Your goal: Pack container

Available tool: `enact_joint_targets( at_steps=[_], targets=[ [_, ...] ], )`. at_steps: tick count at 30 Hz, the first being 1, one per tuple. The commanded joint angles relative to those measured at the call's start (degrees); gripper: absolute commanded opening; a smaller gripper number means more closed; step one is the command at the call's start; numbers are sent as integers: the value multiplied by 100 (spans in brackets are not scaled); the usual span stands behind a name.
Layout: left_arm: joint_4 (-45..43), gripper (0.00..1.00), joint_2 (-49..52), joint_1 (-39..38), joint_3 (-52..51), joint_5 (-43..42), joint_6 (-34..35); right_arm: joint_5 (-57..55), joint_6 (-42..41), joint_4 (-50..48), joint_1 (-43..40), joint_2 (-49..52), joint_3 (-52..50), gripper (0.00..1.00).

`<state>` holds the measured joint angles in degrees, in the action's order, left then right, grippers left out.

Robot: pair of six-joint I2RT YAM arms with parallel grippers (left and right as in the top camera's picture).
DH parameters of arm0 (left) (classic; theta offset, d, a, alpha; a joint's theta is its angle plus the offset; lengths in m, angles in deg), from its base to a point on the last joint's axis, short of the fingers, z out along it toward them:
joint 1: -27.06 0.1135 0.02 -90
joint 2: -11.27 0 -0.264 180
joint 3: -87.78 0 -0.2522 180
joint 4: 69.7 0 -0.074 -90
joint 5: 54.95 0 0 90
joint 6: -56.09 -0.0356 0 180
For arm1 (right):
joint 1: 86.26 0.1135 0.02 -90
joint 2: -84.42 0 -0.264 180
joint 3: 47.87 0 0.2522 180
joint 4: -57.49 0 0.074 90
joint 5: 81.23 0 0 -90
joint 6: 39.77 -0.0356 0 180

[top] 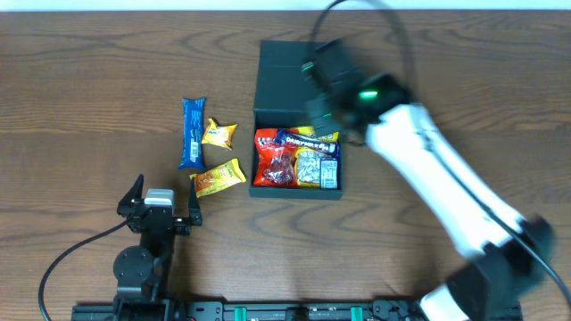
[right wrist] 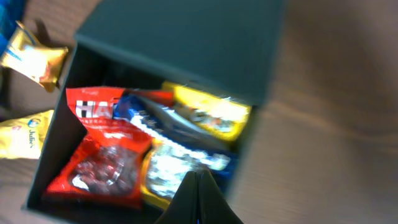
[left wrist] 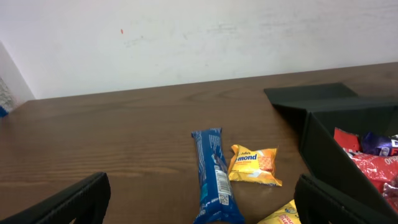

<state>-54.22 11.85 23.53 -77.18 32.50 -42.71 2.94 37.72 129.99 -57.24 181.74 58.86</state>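
Hovering over half-filled dark teal-black matte square cardboard box (top: 282, 67), right gripper (right wrist: 198, 186) clenched empty, left gripper (top: 163, 198) spread wide; likely best gripping long blue wrapped bar (top: 192, 134) mid-length.

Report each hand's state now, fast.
Left hand: open, holding nothing.
Right hand: closed, nothing visible between its fingers, above the container.

You've got a matt dark cardboard container (top: 284, 85), a smooth wood-grain table (top: 80, 89) with a slight sheen, glossy plastic on the blue wrapper (top: 192, 132), and a shiny, crinkled red packet (top: 274, 162).
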Motion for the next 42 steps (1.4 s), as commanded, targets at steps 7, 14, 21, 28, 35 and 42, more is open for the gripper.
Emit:
enact_joint_targets(
  at_steps=[7,14,21,28,35,42],
  targets=[
    [267,95,-37,17,-103,107,26,1051,1696,798,-1338,-1591,-55,1],
    [267,95,-37,17,-103,107,24,1357,1989,44,-1731,-3230,-1582,21],
    [267,95,-37,17,-103,107,26,1353,1991,-997,-1862,-4999,-3681,31],
    [267,95,-37,17,-103,107,26,743,1539,-1825,-2009,-5652,-5259,99],
    [267,95,-37,17,-103,107,26,813,1482,-2490,-2260,-5630,-6094,98],
    [264,95,-37,17,-101,107,26,1521,1731,-3086,-2660,-5204,-6808,99]
  ],
)
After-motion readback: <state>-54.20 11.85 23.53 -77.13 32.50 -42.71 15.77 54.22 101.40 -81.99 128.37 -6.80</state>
